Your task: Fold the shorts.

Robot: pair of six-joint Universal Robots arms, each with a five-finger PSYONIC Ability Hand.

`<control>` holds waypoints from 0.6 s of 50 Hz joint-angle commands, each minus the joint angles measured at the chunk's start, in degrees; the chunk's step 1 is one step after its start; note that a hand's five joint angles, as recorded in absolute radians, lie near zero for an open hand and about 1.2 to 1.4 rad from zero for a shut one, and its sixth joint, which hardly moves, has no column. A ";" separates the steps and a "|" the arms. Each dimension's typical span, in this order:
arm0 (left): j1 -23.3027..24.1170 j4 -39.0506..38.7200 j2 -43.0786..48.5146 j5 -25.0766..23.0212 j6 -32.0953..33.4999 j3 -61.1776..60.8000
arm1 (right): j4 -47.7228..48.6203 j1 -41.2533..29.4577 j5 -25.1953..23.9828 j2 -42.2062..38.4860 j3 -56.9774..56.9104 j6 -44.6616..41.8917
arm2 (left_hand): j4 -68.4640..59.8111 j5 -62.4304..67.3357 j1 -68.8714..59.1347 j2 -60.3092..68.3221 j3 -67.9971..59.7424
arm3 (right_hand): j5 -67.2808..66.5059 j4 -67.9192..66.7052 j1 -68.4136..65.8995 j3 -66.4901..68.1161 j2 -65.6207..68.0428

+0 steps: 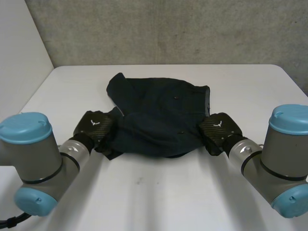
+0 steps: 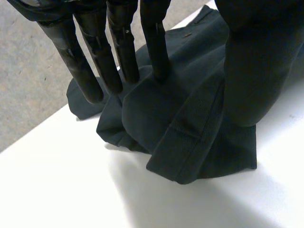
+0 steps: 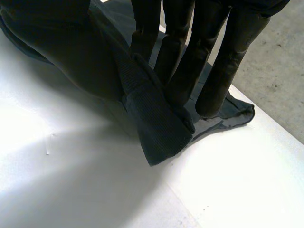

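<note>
The dark navy shorts [image 1: 159, 110] lie bunched in the middle of the white table, with the near part doubled over. My left hand [image 1: 94, 126] is at their near left edge. In the left wrist view its fingers [image 2: 118, 57] are straight with the tips resting on the cloth [image 2: 190, 128], and the thumb [image 2: 251, 71] stands apart, so it is open. My right hand [image 1: 219, 129] is at the near right edge. There a ribbed hem of the shorts [image 3: 156, 123] runs up between its straight fingers [image 3: 223, 61] and thumb, pinched.
The white table [image 1: 159, 192] has bare surface in front of the shorts and on both sides. A grey wall [image 1: 168, 29] stands behind the table's far edge. Both arms reach in from the near corners.
</note>
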State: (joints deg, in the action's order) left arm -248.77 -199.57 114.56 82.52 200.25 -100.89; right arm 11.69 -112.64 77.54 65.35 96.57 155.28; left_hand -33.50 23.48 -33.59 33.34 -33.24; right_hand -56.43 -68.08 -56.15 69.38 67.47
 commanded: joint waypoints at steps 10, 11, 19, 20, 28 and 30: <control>-4.01 0.50 2.25 -6.14 -7.42 1.39 | -0.18 0.05 0.25 -0.05 -0.50 0.29 | -46.50 46.52 -46.41 46.66 -46.76 | -13.57 -11.92 -23.85 10.62 12.53; -3.74 1.29 2.77 -6.49 -7.07 1.83 | -0.26 -0.04 0.25 -0.05 -0.68 0.29 | -46.50 46.52 -46.41 46.66 -46.76 | -13.57 -11.92 -23.85 10.62 12.53; -2.34 12.00 -6.50 -6.15 -3.47 4.55 | -5.88 0.05 0.25 7.23 -4.46 -0.33 | -46.50 46.52 -46.41 46.66 -46.76 | -13.57 -11.92 -23.85 10.62 12.53; -2.16 12.71 -8.72 -5.97 -3.03 4.73 | -6.76 0.22 0.16 8.64 -5.16 -0.24 | -46.50 46.52 -46.41 46.66 -46.76 | -13.57 -11.92 -23.85 10.62 12.53; -3.04 14.21 -32.27 -3.07 -2.05 11.93 | -11.25 0.32 -0.19 20.33 -14.03 0.02 | -46.50 46.52 -46.41 46.66 -46.76 | -13.57 -11.92 -23.85 10.62 12.53; -3.04 14.21 -37.71 -1.32 -2.05 15.43 | -12.82 0.31 -0.28 22.70 -17.45 -0.06 | -46.50 46.52 -46.41 46.66 -46.76 | -13.57 -11.92 -23.85 10.62 12.53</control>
State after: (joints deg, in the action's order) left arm -251.00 -185.45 94.40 77.41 198.23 -93.10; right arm 2.24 -112.32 77.35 80.29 87.37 155.22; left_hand -68.70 55.28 -65.64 68.52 -68.16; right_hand -56.43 -68.09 -56.15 69.38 67.47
